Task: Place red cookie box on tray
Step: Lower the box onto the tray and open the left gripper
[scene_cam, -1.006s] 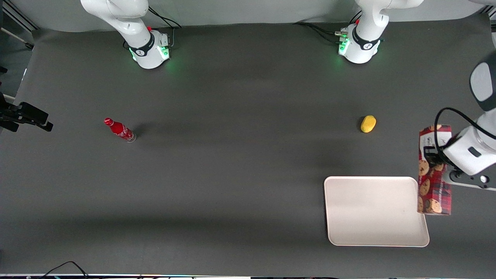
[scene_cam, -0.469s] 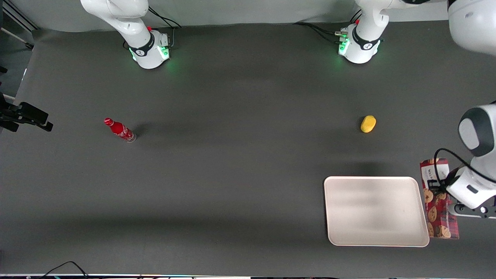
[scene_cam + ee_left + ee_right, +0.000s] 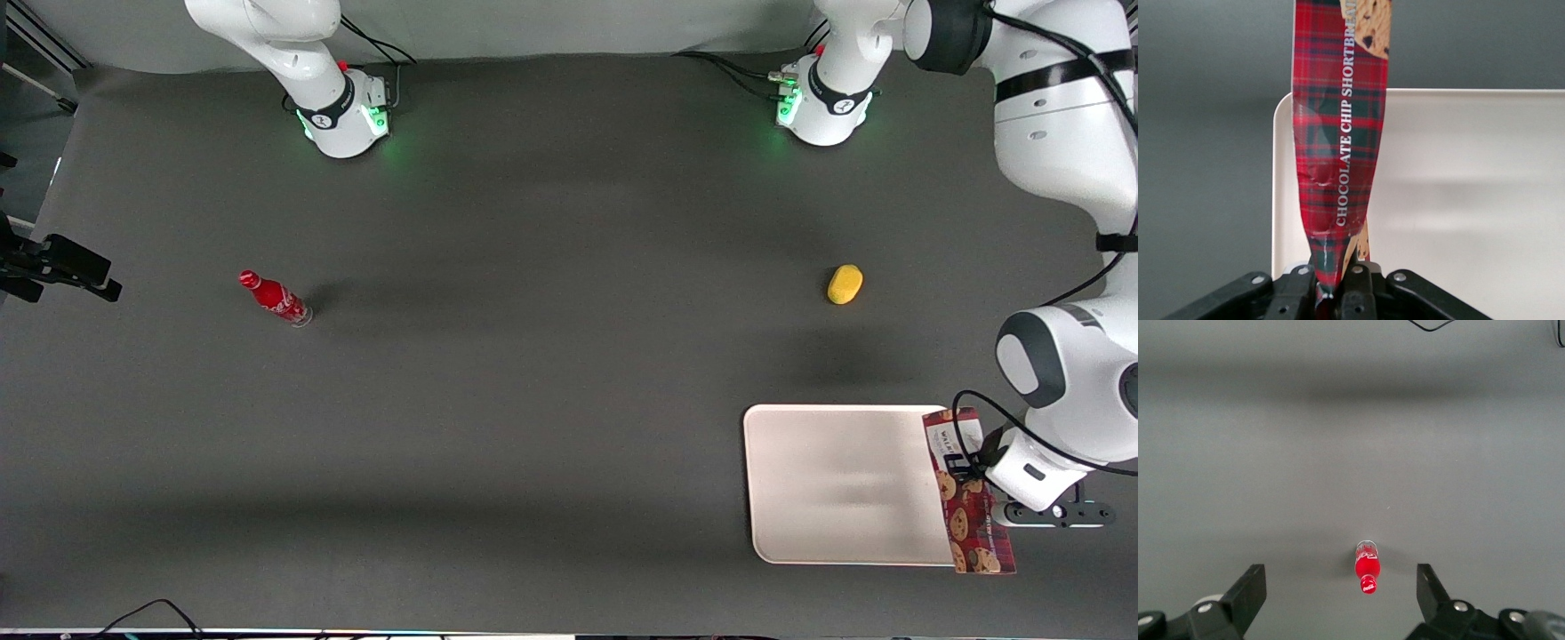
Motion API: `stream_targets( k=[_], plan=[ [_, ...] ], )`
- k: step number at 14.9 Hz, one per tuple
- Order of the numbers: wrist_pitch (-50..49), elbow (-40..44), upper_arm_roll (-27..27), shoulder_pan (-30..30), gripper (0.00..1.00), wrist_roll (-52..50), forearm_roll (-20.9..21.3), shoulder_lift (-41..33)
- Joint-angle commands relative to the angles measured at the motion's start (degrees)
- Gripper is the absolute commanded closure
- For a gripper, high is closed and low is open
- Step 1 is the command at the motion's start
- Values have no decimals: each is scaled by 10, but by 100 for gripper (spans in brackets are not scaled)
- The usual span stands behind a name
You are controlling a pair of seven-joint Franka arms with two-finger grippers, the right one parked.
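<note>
Fingers [image 3: 1298, 283] pinch the narrow edge of the red cookie box [image 3: 1338, 133], whose tartan side reads "CHOCOLATE CHIP SHORTBREAD", above the tray [image 3: 1471, 200]. Seen from the front, the gripper [image 3: 971, 469] holds the red cookie box [image 3: 967, 507] over the tray [image 3: 845, 484] edge nearest the working arm's end of the table [image 3: 533, 400].

One box [image 3: 967, 502], tray [image 3: 836, 484], bottle [image 3: 274, 299], yellow object [image 3: 845, 284].

A small red bottle [image 3: 275, 299] stands on the dark table [image 3: 533, 373] toward the parked arm's end; a yellow lump [image 3: 845, 284] lies well apart, toward the working arm's.
</note>
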Motion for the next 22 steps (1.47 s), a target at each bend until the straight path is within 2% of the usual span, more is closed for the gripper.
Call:
stream_targets(
  k=[1,5,10,13,14,15,22],
  plan=[
    [37,8,6,6,100,24,-27,21],
    [69,9,5,14,100,37,-40,53],
    [68,7,6,17,100,79,-89,66],
    [65,7,6,17,100,79,-89,66],
    [65,7,6,17,52,79,-89,66],
    [67,7,6,17,1,79,-90,66],
    [68,7,6,17,0,79,-89,67]
  ],
)
